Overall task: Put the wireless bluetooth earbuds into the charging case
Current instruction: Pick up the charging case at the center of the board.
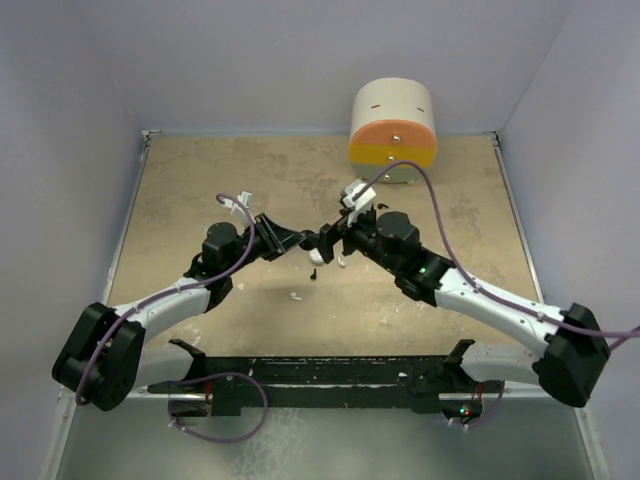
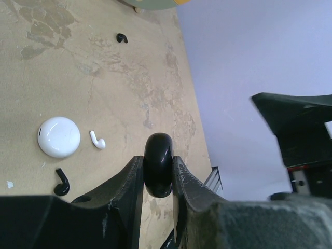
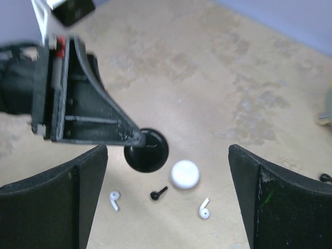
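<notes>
The top view sets both wrists nose to nose over the table [image 1: 200, 190], but there the held item is only a dark speck. The left wrist view settles it. The left gripper [image 2: 157, 171] is clamped on the black case [image 2: 157, 150], a glossy round disc held on edge between its fingers [image 2: 132, 176] and, as far as we can judge, off the table.

The right wrist view shows the same disc by its flat face. It also shows the right gripper [image 3: 167, 155] with its jaws spread wide, holding and touching nothing.

On the table beneath lie the white case [image 3: 185, 174] and a black earbud [image 3: 158, 193] just beside it. A white earbud [image 3: 114, 201] lies left of that and another white earbud [image 3: 204, 208] right of it; the left wrist view shows only one of the two. A second black earbud [image 2: 122, 38] lies well apart from these, near the orange-and-yellow cylinder [image 1: 393, 135].

We cannot tell whether the black case is open.
</notes>
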Motion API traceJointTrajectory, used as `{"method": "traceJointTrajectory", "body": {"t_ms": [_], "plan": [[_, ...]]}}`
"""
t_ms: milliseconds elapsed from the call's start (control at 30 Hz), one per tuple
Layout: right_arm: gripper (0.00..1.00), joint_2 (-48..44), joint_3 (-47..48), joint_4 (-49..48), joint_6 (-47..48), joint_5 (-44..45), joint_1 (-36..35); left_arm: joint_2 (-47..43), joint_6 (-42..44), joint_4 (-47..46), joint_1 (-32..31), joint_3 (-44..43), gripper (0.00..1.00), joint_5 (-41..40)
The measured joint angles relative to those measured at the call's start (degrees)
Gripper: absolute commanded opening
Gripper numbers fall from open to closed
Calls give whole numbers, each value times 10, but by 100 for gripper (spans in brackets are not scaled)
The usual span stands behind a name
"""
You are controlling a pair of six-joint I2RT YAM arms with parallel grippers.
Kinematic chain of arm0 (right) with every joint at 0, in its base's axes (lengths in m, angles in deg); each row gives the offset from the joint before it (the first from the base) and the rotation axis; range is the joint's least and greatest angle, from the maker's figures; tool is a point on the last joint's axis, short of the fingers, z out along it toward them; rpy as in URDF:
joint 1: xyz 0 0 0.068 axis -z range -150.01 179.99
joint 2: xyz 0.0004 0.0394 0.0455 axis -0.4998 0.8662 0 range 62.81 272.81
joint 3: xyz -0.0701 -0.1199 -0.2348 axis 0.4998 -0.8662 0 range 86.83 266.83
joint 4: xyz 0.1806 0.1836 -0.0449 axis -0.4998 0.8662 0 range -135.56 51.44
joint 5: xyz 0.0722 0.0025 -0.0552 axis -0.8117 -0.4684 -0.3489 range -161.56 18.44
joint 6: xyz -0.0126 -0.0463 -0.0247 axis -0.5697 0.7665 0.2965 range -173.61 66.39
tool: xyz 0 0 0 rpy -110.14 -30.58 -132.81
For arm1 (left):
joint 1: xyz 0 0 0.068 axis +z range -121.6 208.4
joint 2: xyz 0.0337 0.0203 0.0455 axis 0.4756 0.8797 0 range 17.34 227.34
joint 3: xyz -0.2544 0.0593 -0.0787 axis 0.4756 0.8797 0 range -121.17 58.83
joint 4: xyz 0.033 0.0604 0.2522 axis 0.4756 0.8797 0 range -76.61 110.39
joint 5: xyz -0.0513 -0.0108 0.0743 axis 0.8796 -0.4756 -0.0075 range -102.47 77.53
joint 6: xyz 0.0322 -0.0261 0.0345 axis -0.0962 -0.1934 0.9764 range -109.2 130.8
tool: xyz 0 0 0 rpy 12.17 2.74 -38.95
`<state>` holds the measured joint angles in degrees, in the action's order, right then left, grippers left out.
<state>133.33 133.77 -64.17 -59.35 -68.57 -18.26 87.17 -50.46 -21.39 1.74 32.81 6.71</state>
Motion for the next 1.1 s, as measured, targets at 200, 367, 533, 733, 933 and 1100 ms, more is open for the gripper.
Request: {"method": "traceJointTrajectory", "body": {"t_ms": [200, 367, 533, 733, 933, 1100], "plan": [[100, -55, 1, 10, -35, 63, 3, 0, 5, 3, 0, 0, 0, -2], [100, -11, 1, 34, -57, 81, 3, 0, 6, 3, 0, 0, 0, -2], [100, 4, -1, 38, -65, 78, 3, -1, 6, 4, 0, 0, 0, -6], [98, 6, -1, 37, -58, 49, 3, -4, 6, 13, 0, -12, 0, -16], [96, 37, -1, 29, -52, 25, 3, -4, 3, 12, 0, -15, 0, -19], [95, 65, -1, 20, -47, 6, 3, -4, 0, 10, 0, -15, 0, -19]]}}
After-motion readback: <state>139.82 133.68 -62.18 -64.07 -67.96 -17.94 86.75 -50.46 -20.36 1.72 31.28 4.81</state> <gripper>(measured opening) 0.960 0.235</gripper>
